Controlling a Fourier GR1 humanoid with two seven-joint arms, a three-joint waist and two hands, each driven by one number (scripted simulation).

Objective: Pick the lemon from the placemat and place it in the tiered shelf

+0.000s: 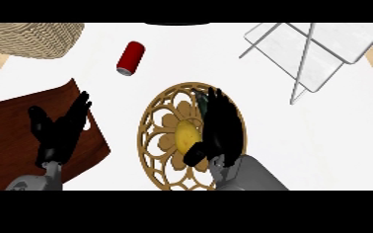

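The lemon [186, 134] sits in the middle of the placemat [157, 128] at 6 o'clock. The right robot hand [222, 128] lies at its 3 o'clock side, fingers straight, not wrapped around it. The shelf [313, 49] stands at 2 o'clock, and the left robot hand [62, 128] rests released over the board [29, 103] at 8 o'clock.

Legible text: none in view.
Can [131, 58]: red, no brand or print can be made out.
Placemat [144, 138]: cut-out flower pattern only, no lettering.
Shelf [291, 44]: no numbers.
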